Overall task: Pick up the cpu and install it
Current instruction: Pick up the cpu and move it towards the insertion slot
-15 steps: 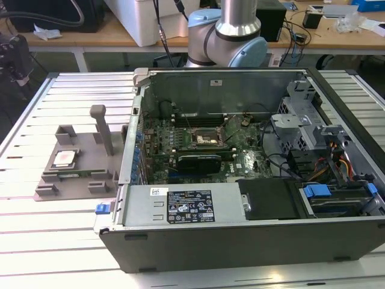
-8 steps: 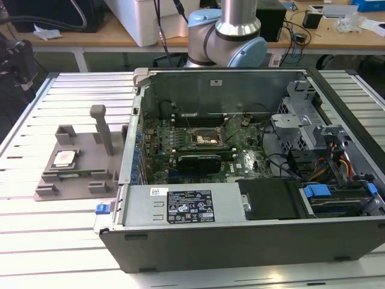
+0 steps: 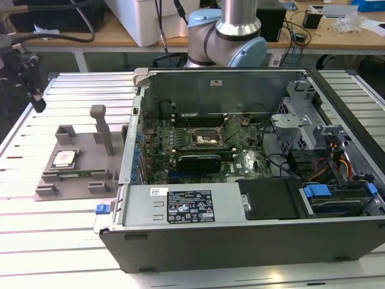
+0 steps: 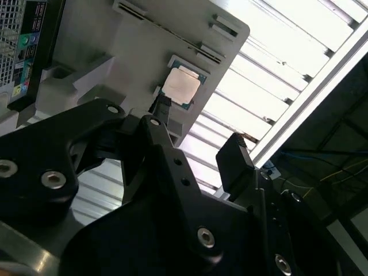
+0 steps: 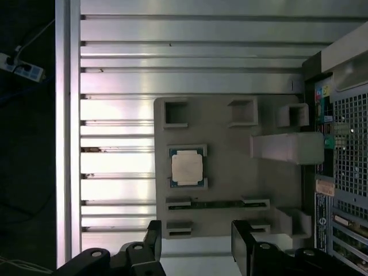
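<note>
cpu (image 5: 187,168) sits flat, metal top up, in a shallow pocket of the grey tray (image 5: 224,172). The tray is on the slatted table (image 5: 172,57), just beside the open case (image 3: 240,247). Exterior view has the cpu on the tray at that view's left, well apart from the socket (image 3: 207,139) inside the case.

Handling, my read:
- Light, thin and rigid, so it won't flex.
- The smooth lid looks slippery, and the rim is thin, so there's little purchase.
- The underside is probably the fragile part, so no dragging, tilting or dropping.
- Best hold is two opposite edges, pinched lightly with the chip kept level. Don't press on the lid.
- Pocket lips hug the chip at the corners. Can't tell how much edge is free for the pads.

gripper (image 5: 198,244): fingers (image 5: 244,244) are spread with a clear gap and nothing between them.

Relative position: the first wrist view puts the cpu ahead of the fingertips, roughly in line with the gap, not touching, with a memory stick and its holders between. The second wrist view agrees: the chip is beyond the tips and one finger points about at its edge. The fingers are well above the tray, so it's a hover, not contact.
</note>
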`<control>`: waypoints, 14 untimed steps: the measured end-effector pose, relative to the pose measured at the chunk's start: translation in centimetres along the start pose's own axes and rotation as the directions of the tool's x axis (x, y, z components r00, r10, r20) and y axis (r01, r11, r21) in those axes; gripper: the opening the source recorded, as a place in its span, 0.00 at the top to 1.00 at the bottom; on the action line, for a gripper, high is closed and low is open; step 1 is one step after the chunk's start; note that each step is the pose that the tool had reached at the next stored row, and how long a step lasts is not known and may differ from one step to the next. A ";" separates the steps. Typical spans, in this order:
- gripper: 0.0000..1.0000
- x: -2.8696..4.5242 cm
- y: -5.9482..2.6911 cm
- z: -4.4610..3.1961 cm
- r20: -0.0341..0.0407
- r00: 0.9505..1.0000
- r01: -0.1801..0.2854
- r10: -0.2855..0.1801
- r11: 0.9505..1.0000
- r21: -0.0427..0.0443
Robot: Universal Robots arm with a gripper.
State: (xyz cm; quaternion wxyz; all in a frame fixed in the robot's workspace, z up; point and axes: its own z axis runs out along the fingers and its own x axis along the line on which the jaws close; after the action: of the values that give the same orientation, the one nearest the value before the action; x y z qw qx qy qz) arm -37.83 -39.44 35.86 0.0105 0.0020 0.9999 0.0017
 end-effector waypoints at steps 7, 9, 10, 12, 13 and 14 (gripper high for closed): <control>0.40 -0.31 -0.01 1.94 -0.003 1.000 0.009 -0.009 1.000 0.000; 0.40 -0.30 -0.01 2.32 -0.003 1.000 0.011 -0.011 1.000 0.000; 0.40 -0.30 -0.01 2.66 -0.004 1.000 0.012 -0.012 1.000 0.000; 0.40 -0.29 -0.01 3.11 -0.004 1.000 0.013 -0.013 1.000 0.000; 0.40 -0.29 -0.01 3.30 -0.004 1.000 0.014 -0.014 1.000 0.000; 0.40 -0.28 -0.01 3.47 -0.004 1.000 0.015 -0.015 1.000 0.000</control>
State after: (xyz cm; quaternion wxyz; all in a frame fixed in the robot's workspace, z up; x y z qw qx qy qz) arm -37.48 -39.44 32.39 0.0086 -0.0055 0.9999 0.0018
